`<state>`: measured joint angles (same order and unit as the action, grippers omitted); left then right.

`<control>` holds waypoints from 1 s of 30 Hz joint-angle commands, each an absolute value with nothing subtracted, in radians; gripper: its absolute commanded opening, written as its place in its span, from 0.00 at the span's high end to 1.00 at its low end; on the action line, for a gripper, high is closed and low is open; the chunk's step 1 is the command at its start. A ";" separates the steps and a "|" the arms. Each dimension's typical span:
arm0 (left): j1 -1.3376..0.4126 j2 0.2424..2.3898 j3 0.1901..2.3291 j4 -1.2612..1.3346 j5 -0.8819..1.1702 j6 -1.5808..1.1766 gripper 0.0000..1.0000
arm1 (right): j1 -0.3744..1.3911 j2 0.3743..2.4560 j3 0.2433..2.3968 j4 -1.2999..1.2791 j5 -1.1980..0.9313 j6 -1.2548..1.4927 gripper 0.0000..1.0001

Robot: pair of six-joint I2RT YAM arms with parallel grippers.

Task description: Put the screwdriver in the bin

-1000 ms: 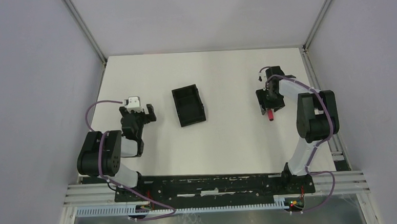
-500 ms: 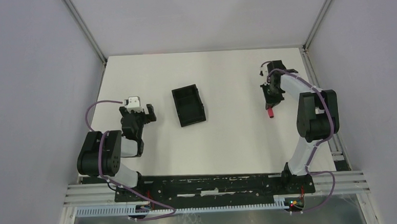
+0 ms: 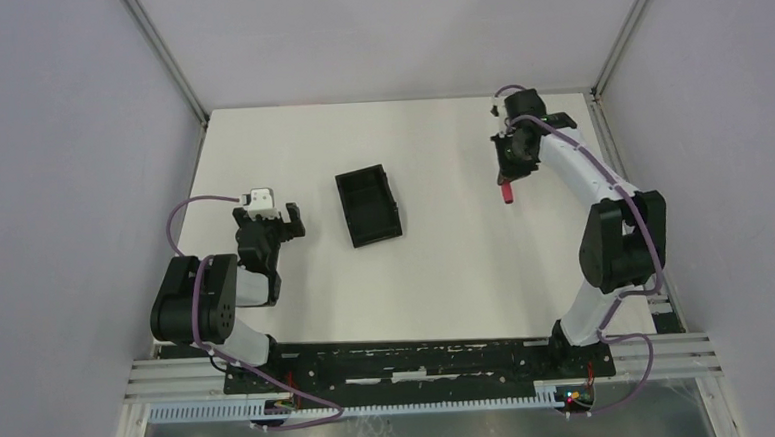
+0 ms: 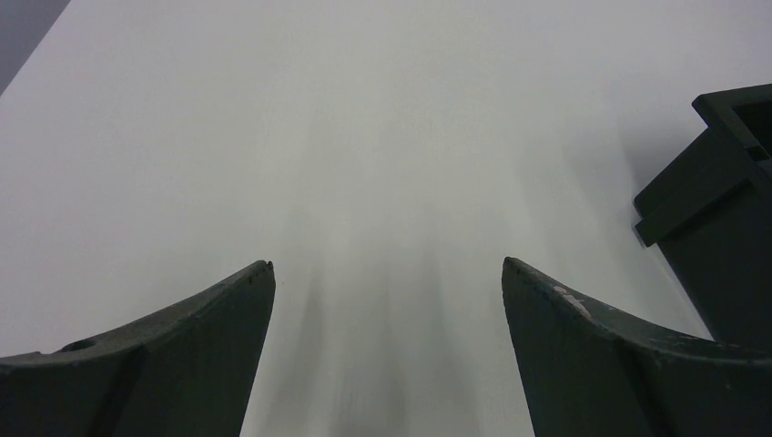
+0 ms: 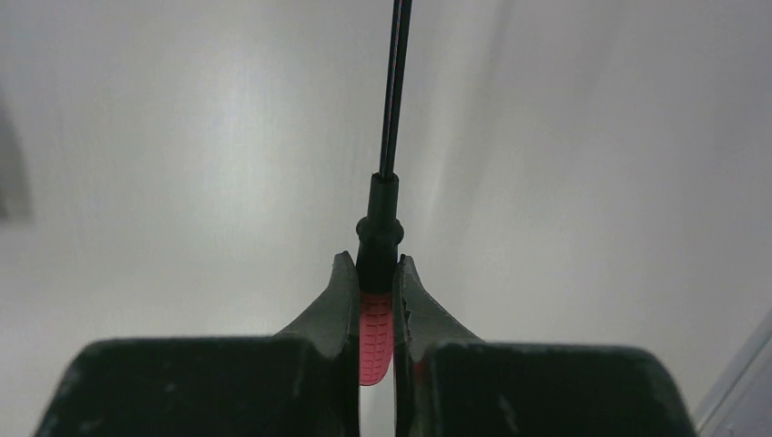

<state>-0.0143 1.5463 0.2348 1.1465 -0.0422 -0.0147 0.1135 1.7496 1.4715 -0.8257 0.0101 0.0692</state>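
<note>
Two claws: one busy, one free
Left claw (image 4: 387,266): fingers spread wide, nothing between, near bin (image 3: 370,208)
Right claw (image 5: 373,273): squeezed tight on screwdriver (image 5: 378,232) handle
Screwdriver: far right of bin, not inside

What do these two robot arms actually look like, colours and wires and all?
Both arms mix white link tubes with chunky black joint housings. A purple cable loops along the left arm, another along the right arm. The left end effector and right end effector have dark, curved, tapering fingers; a white block sits on the left wrist.
</note>
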 commanded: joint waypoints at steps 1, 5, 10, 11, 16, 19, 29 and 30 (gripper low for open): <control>-0.011 1.540 0.250 1.175 -0.032 -0.029 0.00 | 0.320 1.753 1.563 -0.750 -0.058 0.171 1.00; -0.009 1.540 0.250 1.174 -0.032 -0.029 0.00 | 0.490 1.830 1.675 -0.667 -0.149 0.227 1.00; -0.010 1.541 0.250 1.174 -0.032 -0.029 0.00 | 0.670 1.953 1.838 -0.631 -0.147 0.239 1.00; -0.011 1.540 0.250 1.175 -0.032 -0.029 0.00 | 0.693 1.979 1.862 -0.628 -0.137 0.234 1.00; -0.011 1.540 0.250 1.175 -0.032 -0.029 0.00 | 0.771 2.064 1.910 -0.628 -0.009 0.183 1.00; -0.011 1.540 0.250 1.174 -0.033 -0.029 0.00 | 0.795 2.105 1.907 -0.635 0.053 0.143 1.00; -0.010 1.541 0.250 1.175 -0.032 -0.029 0.00 | 0.822 2.178 1.900 -0.629 0.118 0.088 0.61; -0.010 1.541 0.250 1.175 -0.032 -0.029 0.00 | 0.824 2.178 1.904 -0.630 0.118 0.087 0.54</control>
